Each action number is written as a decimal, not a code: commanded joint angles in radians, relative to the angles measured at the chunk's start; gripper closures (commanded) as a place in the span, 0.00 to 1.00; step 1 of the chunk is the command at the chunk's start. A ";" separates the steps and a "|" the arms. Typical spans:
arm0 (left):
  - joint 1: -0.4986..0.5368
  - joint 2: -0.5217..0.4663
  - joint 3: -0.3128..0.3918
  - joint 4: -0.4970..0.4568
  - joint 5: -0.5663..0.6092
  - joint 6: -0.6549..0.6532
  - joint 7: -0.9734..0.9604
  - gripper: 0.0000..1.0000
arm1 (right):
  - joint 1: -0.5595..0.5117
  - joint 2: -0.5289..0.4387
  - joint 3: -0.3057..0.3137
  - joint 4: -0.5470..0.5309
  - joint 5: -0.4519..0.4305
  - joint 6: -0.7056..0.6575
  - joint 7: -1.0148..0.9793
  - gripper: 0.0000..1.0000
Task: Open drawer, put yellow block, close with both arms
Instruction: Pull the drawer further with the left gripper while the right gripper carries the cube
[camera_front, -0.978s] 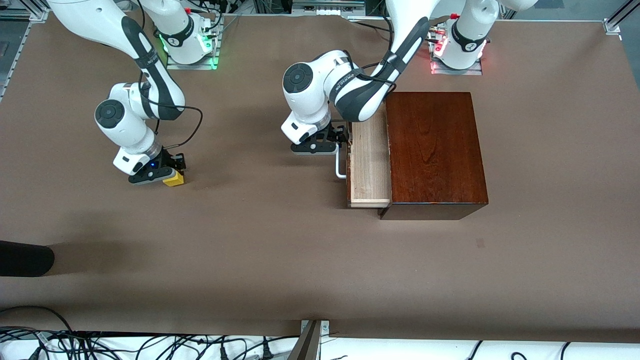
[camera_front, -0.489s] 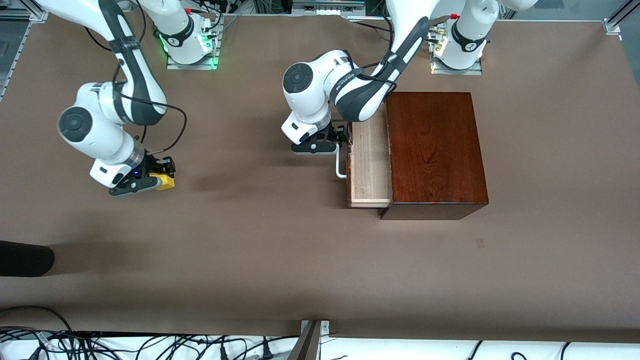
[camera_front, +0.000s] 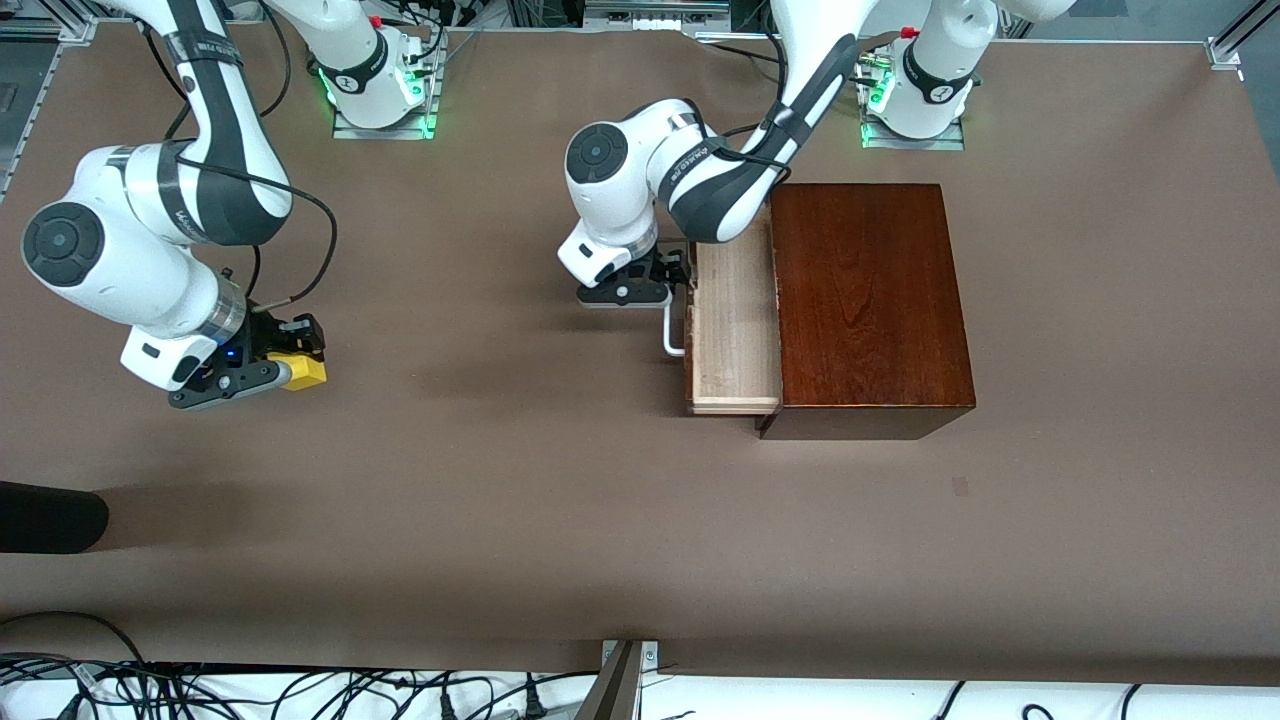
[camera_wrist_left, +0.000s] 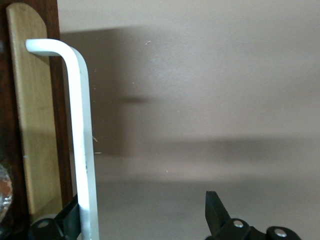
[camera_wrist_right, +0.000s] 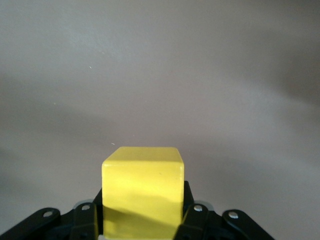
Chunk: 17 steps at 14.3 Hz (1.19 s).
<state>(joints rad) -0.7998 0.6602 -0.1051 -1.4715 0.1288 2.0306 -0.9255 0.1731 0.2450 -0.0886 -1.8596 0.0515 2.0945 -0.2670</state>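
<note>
The yellow block (camera_front: 304, 373) is held in my right gripper (camera_front: 287, 362), which is shut on it above the bare table toward the right arm's end. In the right wrist view the block (camera_wrist_right: 142, 182) sits between the black fingers (camera_wrist_right: 195, 220). The drawer (camera_front: 735, 325) stands partly pulled out of the dark mahogany box (camera_front: 870, 300). My left gripper (camera_front: 676, 280) is open at the white handle (camera_front: 670, 335). In the left wrist view the handle (camera_wrist_left: 80, 125) lies against one finger, with the other finger (camera_wrist_left: 215, 207) well apart. The drawer's inside looks bare.
A black rounded object (camera_front: 50, 516) lies at the right arm's end of the table, nearer the front camera. Cables (camera_front: 300, 690) run along the table's near edge. Both arm bases (camera_front: 375, 80) stand along the table's top edge.
My right arm has lifted the yellow block off the table and carried it toward the right arm's end. The drawer has slid out slightly with my left gripper.
</note>
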 joint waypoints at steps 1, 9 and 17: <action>-0.058 0.073 -0.051 0.086 -0.100 0.143 -0.047 0.00 | -0.006 0.011 0.001 0.065 0.019 -0.068 -0.087 1.00; -0.050 0.010 -0.047 0.066 -0.084 0.049 -0.036 0.00 | -0.009 0.029 0.001 0.118 0.019 -0.125 -0.098 1.00; -0.030 -0.077 -0.033 0.063 -0.083 -0.197 -0.035 0.00 | -0.018 0.053 -0.005 0.132 0.018 -0.123 -0.163 1.00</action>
<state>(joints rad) -0.8460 0.6173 -0.1519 -1.4151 0.0663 1.8942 -0.9648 0.1637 0.2761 -0.0958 -1.7589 0.0517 1.9944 -0.4025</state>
